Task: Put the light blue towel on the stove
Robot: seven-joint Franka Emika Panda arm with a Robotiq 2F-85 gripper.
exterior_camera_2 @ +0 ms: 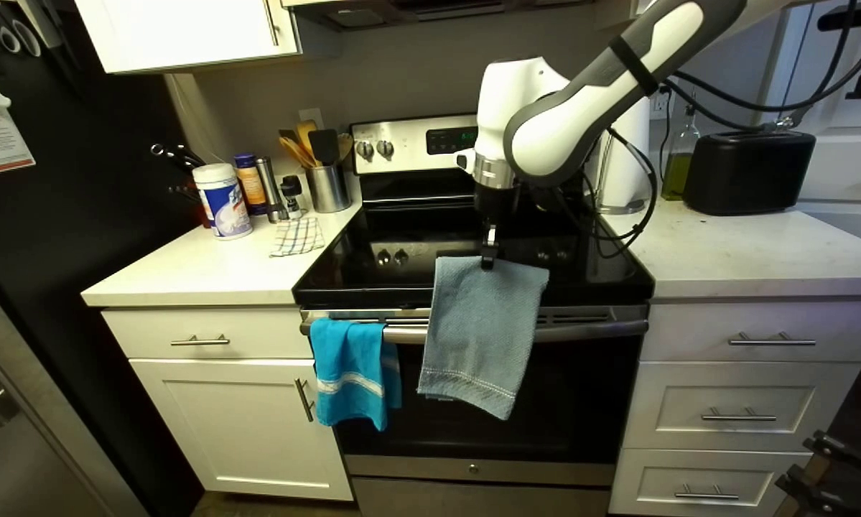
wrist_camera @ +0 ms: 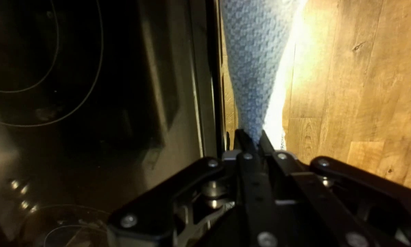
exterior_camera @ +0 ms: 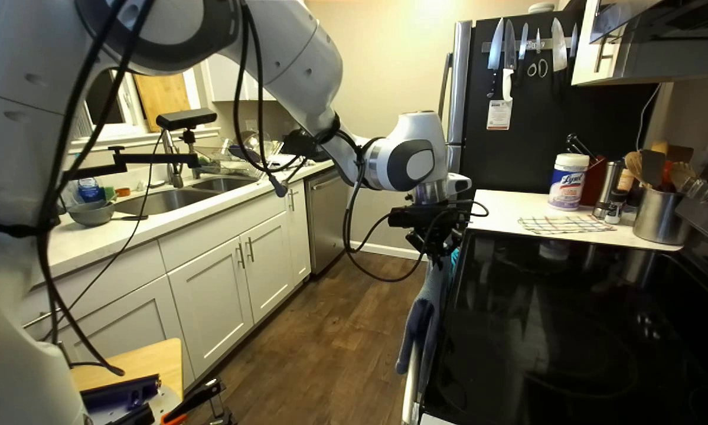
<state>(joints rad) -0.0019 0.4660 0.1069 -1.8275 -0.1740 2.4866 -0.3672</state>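
Light blue, the towel [exterior_camera_2: 484,337] is hanging in front of the stove [exterior_camera: 525,354], the gripper [wrist_camera: 254,138] clamping its upper edge. The grasping step is looking finished; carrying the towel over and laying it on top are remaining.

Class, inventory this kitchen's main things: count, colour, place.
light blue towel: one, light blue, held by the hand in front of oven handle
turquoise towel: one, turquoise, over that handle
wipes tub: one, white and blue, counter beside fridge
utensil holder: one, silver, same counter
checked cloth: one, whitish, same counter
stove: one, black top, beside that counter
toaster: one, black, counter across the stove
knives: about six, silver, on fridge
arm: one, white and grey, at stove's front
hand: one, black, closed on light blue towel
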